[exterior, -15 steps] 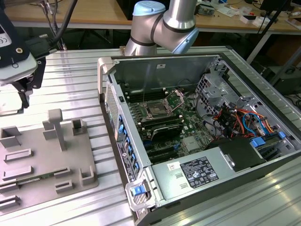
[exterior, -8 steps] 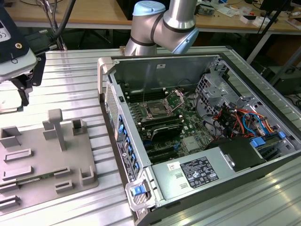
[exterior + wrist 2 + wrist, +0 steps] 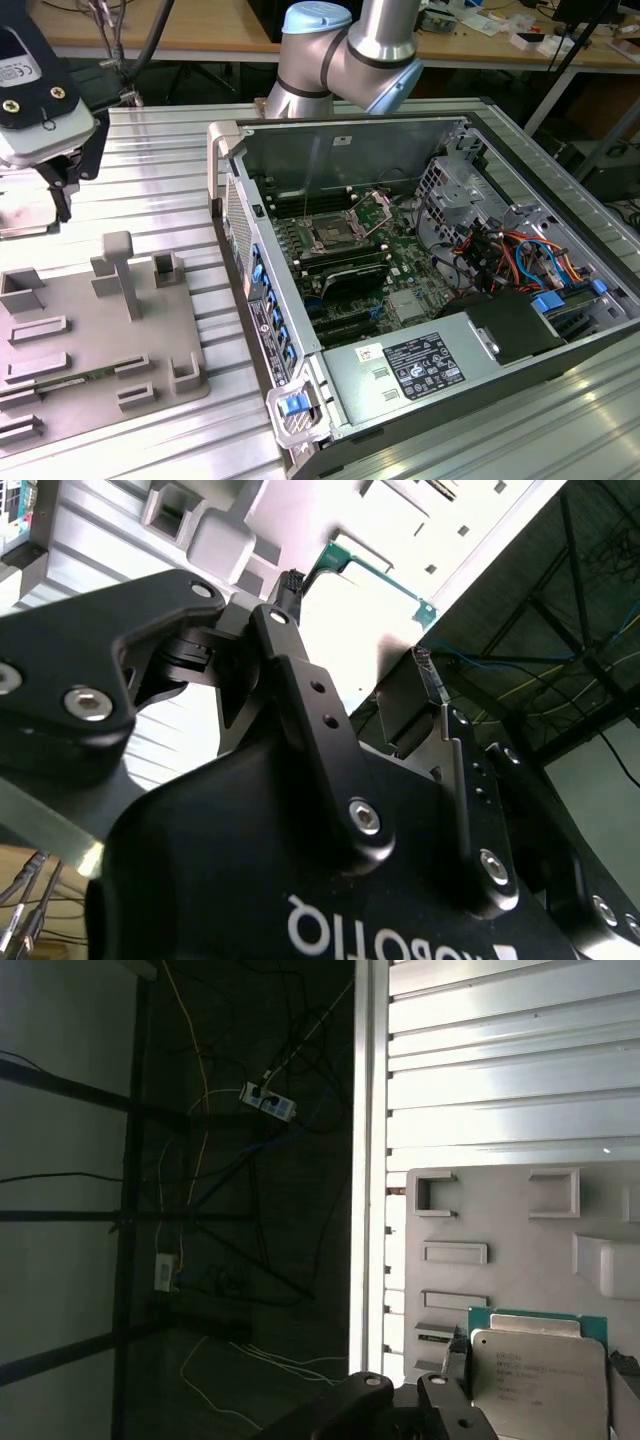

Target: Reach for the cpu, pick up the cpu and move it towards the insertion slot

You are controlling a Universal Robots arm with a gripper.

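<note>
My end effector [image 3: 362, 640] is drawn in narrow on the cpu [image 3: 540, 1375], with a finger on each of two opposite edges. The chip hangs near the edge of the grey tray [image 3: 100, 330], above the counter [image 3: 160, 170]. That hold is on thin edges only, and I judge that a jolt could tilt or drop it. Farther off, the case wall [image 3: 232, 230] stands between me and the insertion slot [image 3: 330, 235], well apart. A low path would clip that wall, and the slot's bracket and wire levers could catch a tilted chip.
</note>
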